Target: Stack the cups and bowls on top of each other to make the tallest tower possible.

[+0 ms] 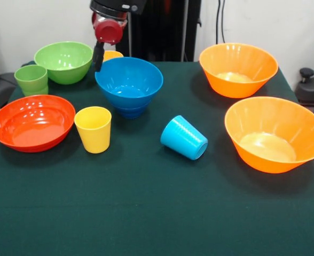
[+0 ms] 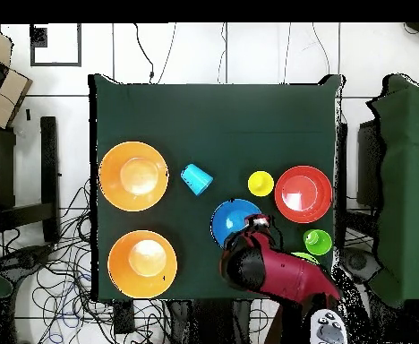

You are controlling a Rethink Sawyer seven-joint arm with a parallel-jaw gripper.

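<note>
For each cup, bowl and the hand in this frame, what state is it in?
Light blue cup: tipped on its side.
Yellow cup: upright, empty.
Green cup: upright.
Blue bowl: upright on a smaller blue piece.
Red-orange bowl: upright, empty.
Hand: behind the blue bowl; grip unclear.

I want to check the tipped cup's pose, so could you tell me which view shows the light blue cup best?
The front view: the light blue cup lies on its side, ribbed wall and rim visible. The overhead view shows it only as a small blue shape.

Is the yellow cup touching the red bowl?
Apart. The front view shows green cloth between the yellow cup and the red bowl; the overhead view shows it too.
</note>
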